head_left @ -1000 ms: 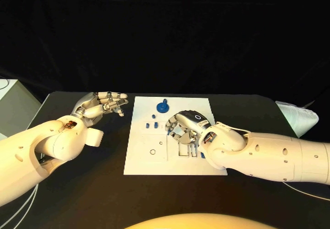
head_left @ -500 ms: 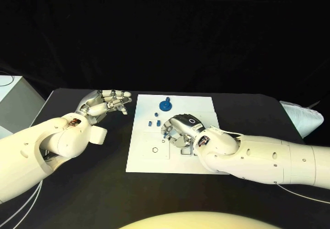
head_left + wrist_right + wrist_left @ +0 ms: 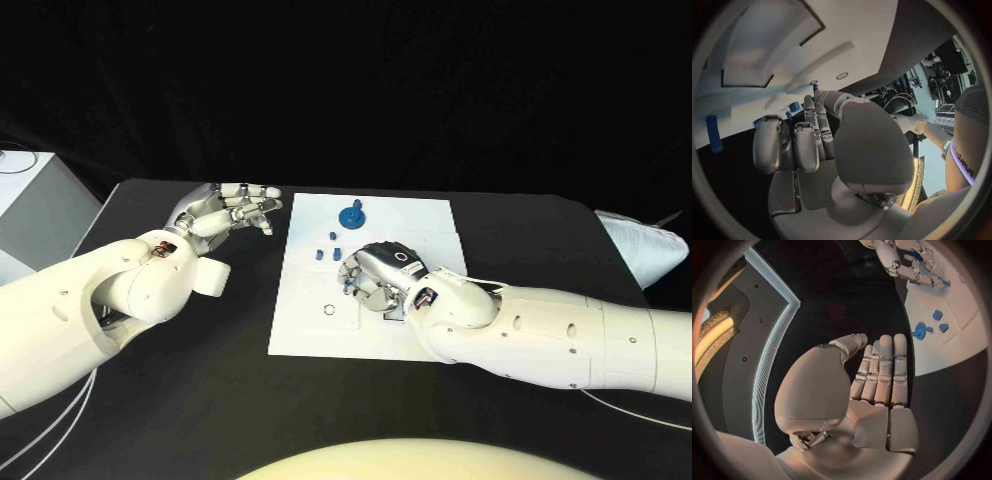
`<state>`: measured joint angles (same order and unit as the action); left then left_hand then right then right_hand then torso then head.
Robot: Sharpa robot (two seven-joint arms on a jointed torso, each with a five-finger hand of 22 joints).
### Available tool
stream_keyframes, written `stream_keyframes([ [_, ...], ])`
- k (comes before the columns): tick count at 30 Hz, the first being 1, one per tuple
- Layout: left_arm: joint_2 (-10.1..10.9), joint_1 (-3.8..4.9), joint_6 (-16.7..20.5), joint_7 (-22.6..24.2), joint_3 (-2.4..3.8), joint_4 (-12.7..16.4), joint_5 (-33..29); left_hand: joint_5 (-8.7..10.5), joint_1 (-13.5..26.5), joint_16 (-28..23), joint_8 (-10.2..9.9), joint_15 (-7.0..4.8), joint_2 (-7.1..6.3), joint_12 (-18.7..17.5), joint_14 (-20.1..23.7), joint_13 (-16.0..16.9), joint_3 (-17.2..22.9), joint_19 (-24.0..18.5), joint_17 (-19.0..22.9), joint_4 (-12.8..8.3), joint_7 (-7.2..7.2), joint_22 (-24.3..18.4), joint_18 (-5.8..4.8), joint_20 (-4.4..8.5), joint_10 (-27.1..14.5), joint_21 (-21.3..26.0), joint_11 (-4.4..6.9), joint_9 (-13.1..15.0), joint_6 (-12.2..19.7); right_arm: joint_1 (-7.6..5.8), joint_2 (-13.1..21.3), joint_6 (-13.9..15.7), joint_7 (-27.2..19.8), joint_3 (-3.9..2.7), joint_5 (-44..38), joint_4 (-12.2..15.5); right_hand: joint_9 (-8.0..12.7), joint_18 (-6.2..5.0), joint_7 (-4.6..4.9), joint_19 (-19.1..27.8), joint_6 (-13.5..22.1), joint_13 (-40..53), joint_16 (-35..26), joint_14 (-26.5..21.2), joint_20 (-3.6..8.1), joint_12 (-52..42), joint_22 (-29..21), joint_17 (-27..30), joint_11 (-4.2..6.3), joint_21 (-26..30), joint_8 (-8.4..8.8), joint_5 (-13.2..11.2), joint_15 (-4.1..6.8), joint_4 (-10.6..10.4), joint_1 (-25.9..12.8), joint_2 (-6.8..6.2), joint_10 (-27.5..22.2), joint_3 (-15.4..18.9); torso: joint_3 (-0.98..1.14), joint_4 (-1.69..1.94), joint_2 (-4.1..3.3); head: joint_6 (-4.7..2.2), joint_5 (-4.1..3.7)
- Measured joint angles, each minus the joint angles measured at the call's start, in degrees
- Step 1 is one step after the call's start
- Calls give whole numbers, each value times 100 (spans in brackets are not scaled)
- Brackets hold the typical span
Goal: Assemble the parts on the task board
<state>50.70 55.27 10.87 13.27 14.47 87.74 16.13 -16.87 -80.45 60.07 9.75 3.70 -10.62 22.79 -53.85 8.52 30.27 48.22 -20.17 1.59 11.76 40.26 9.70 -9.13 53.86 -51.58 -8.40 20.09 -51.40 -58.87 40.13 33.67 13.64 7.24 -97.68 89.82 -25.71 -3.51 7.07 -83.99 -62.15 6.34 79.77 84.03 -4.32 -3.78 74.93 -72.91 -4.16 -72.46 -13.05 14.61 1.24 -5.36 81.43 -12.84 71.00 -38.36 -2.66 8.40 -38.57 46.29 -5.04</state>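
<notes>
I take the task board [image 3: 433, 340] as my landmark; it lies flat in the middle of the black surface [image 3: 216, 400], and everything I need sits on it. My right robot hand [image 3: 378, 272] is down over the middle of the board, fingers curled toward the plate. They pinch a small blue part: it shows at the fingertips in the head view, and the right wrist view shows bent fingers over the white plate with the part between them. I judge the hand is there to seat the small piece at the board's slots.

At the board's far end stands the round blue part [image 3: 351, 215]. Nearer the middle, just beyond my right robot hand, lie three small blue pieces [image 3: 326, 254]. I would say they wait there for later steps.

My left robot hand [image 3: 231, 210] is off the board, over the surface just beside its far left corner, holding nothing, fingers straight and side by side in the left wrist view. I judge it is parked there to stay clear.
</notes>
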Motion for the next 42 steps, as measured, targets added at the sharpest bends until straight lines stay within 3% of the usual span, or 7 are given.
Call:
stream_keyframes([
  [29,14,-1,-2,-5,0,2,-2,0,0,0,1,0,0,0,0,1,0,0,-1,0,20,1,0,0,0,0,0,1,20,15,-59,-167,43,1,-121,-96,-7,0,19,0,-18,-7,0,0,0,-19,-2,5,0,0,5,-35,0,24,11,10,0,-23,-3,-2,-2,79,34],
  [32,18,-1,-2,-6,0,4,-2,0,0,0,1,0,0,0,0,1,0,0,-1,0,21,1,0,0,1,0,0,1,20,15,-68,-179,29,1,-125,-108,-38,0,54,0,18,-17,0,0,0,-7,-2,30,0,26,0,-35,0,25,4,6,0,-21,-4,-2,-1,88,38],
  [37,24,-1,-2,-6,0,5,-2,0,0,0,33,12,0,0,-12,-4,-32,2,5,32,20,-13,0,-2,-13,26,7,1,21,25,-67,-238,-22,20,-108,-109,-41,0,125,0,212,-122,0,-1,-47,1,-2,82,-53,113,104,12,-63,-35,-350,-207,-222,210,-6,-5,2,101,49],
  [40,26,-1,-4,-7,0,5,-7,0,0,0,33,21,0,0,-21,-10,-55,21,5,55,20,-26,0,-21,-43,49,-1,1,21,30,-57,-277,-62,21,-86,-92,32,-1,140,0,317,-199,0,-1,-85,10,-2,99,-96,308,220,-208,-104,-107,-511,-354,-422,476,-7,-7,5,101,50],
  [42,29,-1,-6,-7,0,3,-11,0,0,0,33,21,0,0,-21,-10,-55,21,5,55,21,-26,0,-21,-43,49,-1,1,20,30,-47,-306,-86,25,-66,-78,76,-1,144,0,354,-227,0,-1,-85,15,0,126,-104,424,289,-344,-104,-140,-574,-343,-556,747,-7,-7,8,99,47],
])
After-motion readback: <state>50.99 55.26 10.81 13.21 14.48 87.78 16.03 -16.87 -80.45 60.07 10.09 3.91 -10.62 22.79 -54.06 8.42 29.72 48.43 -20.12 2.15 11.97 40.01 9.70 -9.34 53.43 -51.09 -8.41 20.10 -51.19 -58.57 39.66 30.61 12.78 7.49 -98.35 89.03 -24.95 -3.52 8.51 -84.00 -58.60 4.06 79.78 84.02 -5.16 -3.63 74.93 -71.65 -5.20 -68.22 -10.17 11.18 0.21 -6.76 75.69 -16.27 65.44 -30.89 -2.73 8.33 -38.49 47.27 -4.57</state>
